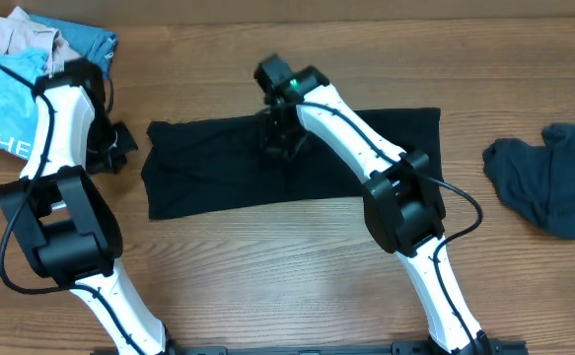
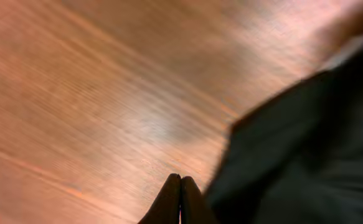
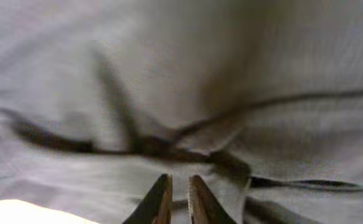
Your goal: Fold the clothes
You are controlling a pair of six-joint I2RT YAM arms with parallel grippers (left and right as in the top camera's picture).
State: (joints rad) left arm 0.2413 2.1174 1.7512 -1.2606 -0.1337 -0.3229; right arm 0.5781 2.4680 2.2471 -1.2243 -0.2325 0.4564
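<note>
overhead: the black t-shirt [image 1: 218, 168] lies across the middle of the tabletop [image 1: 267, 286] as a long flat band, already narrowed. the right claw [image 1: 281, 143] sits low on its upper middle. the left claw [image 1: 119, 148] hangs just beside the band's left end, off the cloth. a slate-blue shirt [image 1: 553, 182] waits well apart on the right, and a pile of clothes [image 1: 16, 54] in light blue, beige and teal is in the far left corner. the step looks like smoothing the band before folding it end to end.

left wrist: the left claw [image 2: 180, 199] has its tips pressed together with nothing in them, over bare wood, and the shirt's edge [image 2: 293, 155] is close on one side. to help, it should part and take the near corner, not the edge's middle.

right wrist: the right claw [image 3: 180, 200] has its tips a sliver apart, and i see no cloth pinched between them. dark creases [image 3: 144, 146] fan out across the fabric just ahead. flattening these first would keep the fold from locking in wrinkles. lift both end corners together so the edges line up.
</note>
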